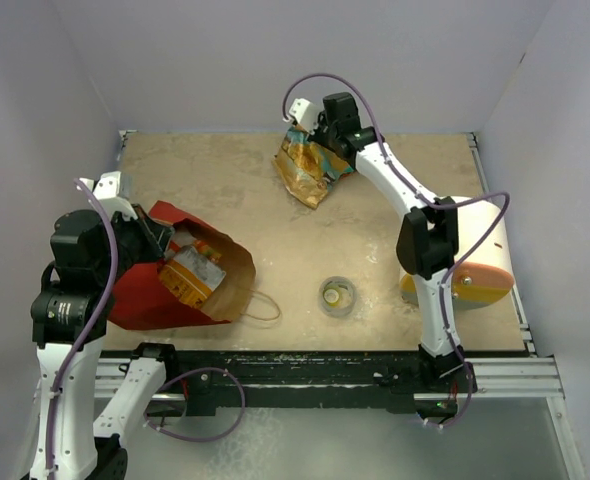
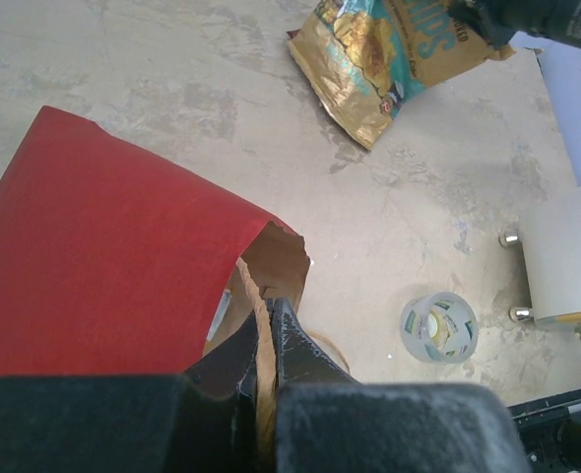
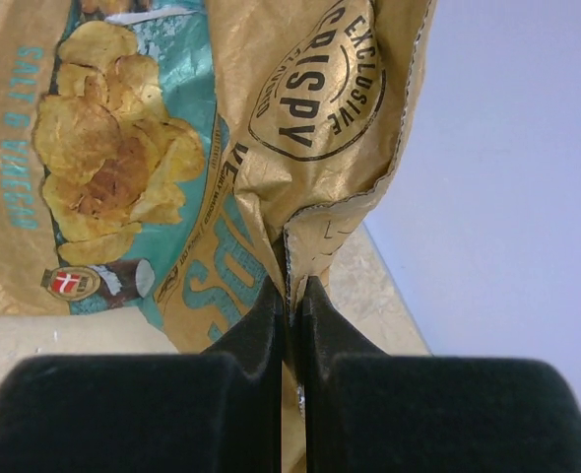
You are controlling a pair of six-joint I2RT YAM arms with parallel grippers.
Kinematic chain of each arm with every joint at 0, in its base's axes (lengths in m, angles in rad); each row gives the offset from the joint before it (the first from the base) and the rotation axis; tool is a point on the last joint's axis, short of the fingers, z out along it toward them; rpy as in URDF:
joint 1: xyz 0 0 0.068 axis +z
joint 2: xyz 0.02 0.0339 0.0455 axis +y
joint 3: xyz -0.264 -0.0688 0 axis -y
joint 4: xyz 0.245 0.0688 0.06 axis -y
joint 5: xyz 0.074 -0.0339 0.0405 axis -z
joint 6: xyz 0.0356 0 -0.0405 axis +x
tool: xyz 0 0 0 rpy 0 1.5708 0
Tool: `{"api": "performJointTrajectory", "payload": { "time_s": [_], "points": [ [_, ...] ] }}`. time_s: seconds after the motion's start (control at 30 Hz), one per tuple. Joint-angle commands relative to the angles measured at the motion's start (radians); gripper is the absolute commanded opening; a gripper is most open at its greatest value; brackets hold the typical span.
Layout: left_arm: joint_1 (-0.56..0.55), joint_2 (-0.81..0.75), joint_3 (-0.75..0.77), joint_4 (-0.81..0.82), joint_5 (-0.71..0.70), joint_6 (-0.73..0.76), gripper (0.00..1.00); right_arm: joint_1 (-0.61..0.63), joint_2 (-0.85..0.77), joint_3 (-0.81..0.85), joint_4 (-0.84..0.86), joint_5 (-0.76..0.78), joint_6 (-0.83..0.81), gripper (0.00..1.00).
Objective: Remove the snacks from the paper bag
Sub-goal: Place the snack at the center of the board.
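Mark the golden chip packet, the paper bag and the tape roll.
golden chip packet (image 1: 307, 172): top external view, middle of its crinkled face.
paper bag (image 1: 143, 298): top external view, red outer wall.
tape roll (image 1: 325, 296): top external view, left rim.

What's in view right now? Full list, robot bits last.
bag: 1, red outside, brown inside; lying on its side at the table's left, mouth open toward the middle
orange packet: at least 1 visible, orange-yellow; inside the bag's mouth
gold packet: 1, gold with teal; far centre, held by its edge
tape roll: 1, pale; near edge, centre
cylinder: 1, cream-white with orange end; on its side at right, partly behind the right arm
table: 1, tan
left claw: 1, black; shut on the bag's rim
right claw: 1, black; shut on the gold packet's edge
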Motion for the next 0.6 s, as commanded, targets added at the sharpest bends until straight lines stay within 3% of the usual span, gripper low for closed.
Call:
{"api": "performJointTrajectory", "payload": {
  "time_s": [0.0,0.1,0.43,0.57],
  "points": [
    [-0.006,0.006,0.012,0.049,0.028,-0.023,0.0,-0.042,0.014,0.063,0.145,-0.035,-0.029,0.03],
    [-0.006,0.0,0.005,0.051,0.035,-0.034,0.0,-0.064,0.066,0.102,0.131,-0.066,-0.029,0.14],
    [-0.005,0.008,0.006,0.055,0.052,-0.057,0.0,-0.145,0.153,0.106,0.198,-0.216,0.018,0.19],
    [-0.006,0.011,0.01,0.061,0.063,-0.068,0.0,-0.152,0.2,0.14,0.226,-0.155,0.055,0.41]
  ]
}}
